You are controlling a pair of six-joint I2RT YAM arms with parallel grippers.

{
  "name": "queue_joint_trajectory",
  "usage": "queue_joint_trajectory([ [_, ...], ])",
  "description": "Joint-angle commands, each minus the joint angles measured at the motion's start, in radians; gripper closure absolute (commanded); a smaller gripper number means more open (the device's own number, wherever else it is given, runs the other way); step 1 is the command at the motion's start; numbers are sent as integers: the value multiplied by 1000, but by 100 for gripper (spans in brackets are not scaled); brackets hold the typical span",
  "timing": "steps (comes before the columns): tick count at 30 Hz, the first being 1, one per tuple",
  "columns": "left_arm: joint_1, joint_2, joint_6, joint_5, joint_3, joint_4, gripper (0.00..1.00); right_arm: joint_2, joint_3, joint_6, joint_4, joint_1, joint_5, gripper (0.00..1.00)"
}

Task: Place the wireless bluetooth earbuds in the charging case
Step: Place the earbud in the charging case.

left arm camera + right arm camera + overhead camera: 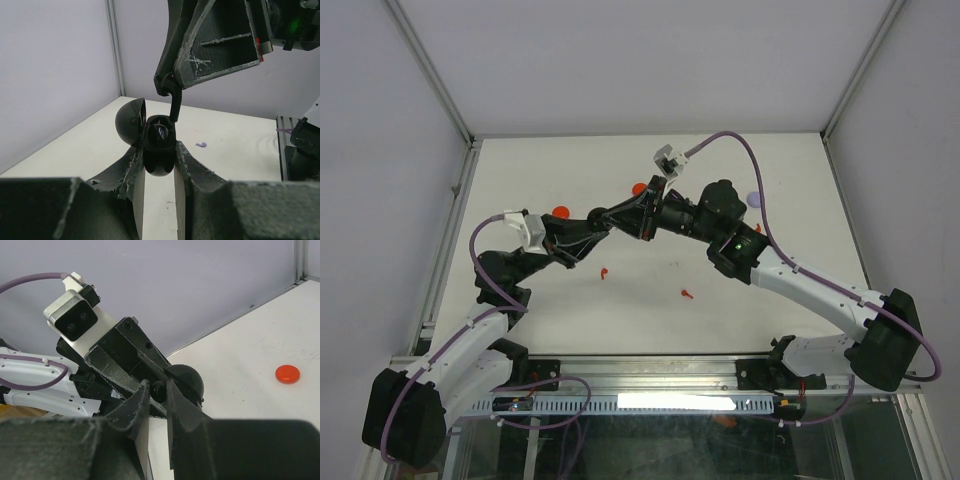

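Note:
My left gripper [159,149] is shut on the black charging case [160,164], held off the table with its domed lid [131,120] swung open to the left. My right gripper [157,386] comes down from above, shut on a black earbud [159,392]. The earbud's stem [175,106] reaches down to the rim of the open case. In the top view both grippers meet mid-table, left gripper [602,227] against right gripper [654,210]. Loose earbuds lie on the table: three red earbuds [604,272] [687,294] and a lavender earbud [201,145].
Red discs [560,212] [640,187] lie behind the grippers, and one red disc [287,373] shows in the right wrist view. A lavender disc [753,199] sits to the right. White walls with metal rails [450,215] enclose the table.

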Motion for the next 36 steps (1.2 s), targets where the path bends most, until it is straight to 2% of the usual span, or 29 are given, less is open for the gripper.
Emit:
queue_joint_trajectory([
  [1,4,-19,-5,29,-9,67,100,-8,3,8,73,6,7,87],
  [36,5,-30,-24,-5,-25,92,100,-11,-46,-37,32,9,60,87],
])
